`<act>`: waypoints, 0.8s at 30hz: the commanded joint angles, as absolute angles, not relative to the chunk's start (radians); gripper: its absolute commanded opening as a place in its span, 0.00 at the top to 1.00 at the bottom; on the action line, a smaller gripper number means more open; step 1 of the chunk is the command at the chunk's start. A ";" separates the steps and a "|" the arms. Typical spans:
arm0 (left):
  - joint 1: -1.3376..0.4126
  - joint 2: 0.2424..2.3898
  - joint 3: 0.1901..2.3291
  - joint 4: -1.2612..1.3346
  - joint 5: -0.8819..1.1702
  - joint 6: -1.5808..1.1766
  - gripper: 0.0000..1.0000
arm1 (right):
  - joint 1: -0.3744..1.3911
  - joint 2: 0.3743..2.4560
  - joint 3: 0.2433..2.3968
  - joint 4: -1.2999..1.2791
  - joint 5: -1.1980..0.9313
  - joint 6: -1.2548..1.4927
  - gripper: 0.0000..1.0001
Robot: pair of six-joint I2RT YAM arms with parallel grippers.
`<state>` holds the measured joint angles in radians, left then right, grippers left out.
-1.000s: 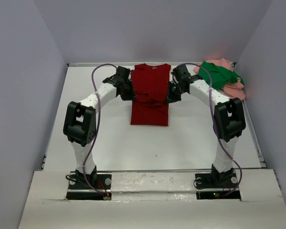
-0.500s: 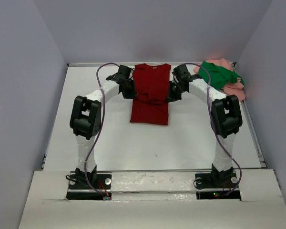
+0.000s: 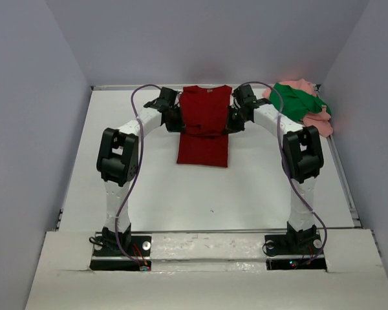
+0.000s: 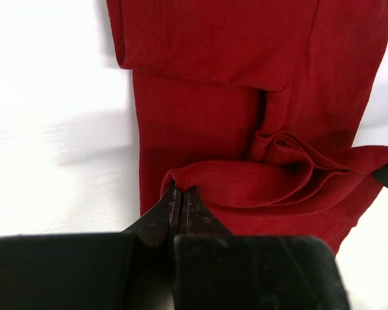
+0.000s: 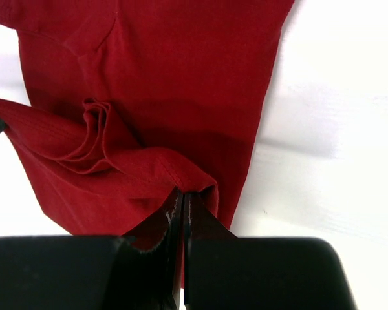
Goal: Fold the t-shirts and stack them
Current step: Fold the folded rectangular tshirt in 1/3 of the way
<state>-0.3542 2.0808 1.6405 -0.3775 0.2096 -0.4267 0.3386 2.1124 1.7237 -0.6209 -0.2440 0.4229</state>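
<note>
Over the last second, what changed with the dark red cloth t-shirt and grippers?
Left gripper and right gripper, each shut on an edge of the dark red cloth t-shirt, drew its fold slightly toward the far side. Near hem moved slightly that way too; bright green shirt and salmon pink shirt stayed put.

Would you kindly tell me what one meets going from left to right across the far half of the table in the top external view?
The left pincer → dark red cloth t-shirt, pinched at its sides by both pincers → right pincer → bright green cloth t-shirt, crumpled.
</note>
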 commanded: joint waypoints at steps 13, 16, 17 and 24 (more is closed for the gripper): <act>-0.307 2.131 1.802 -0.325 0.232 -0.414 0.43 | 0.324 2.194 1.916 -0.534 -0.201 0.322 0.70; -0.288 2.187 1.957 -0.337 0.225 -0.402 0.36 | 0.314 2.212 2.023 -0.528 -0.183 0.295 0.51; -0.282 2.203 1.994 -0.345 0.230 -0.394 0.35 | 0.314 2.218 2.048 -0.528 -0.178 0.281 0.47; -0.245 2.241 2.192 -0.402 0.252 -0.315 0.27 | 0.296 2.226 2.192 -0.529 -0.178 0.261 0.37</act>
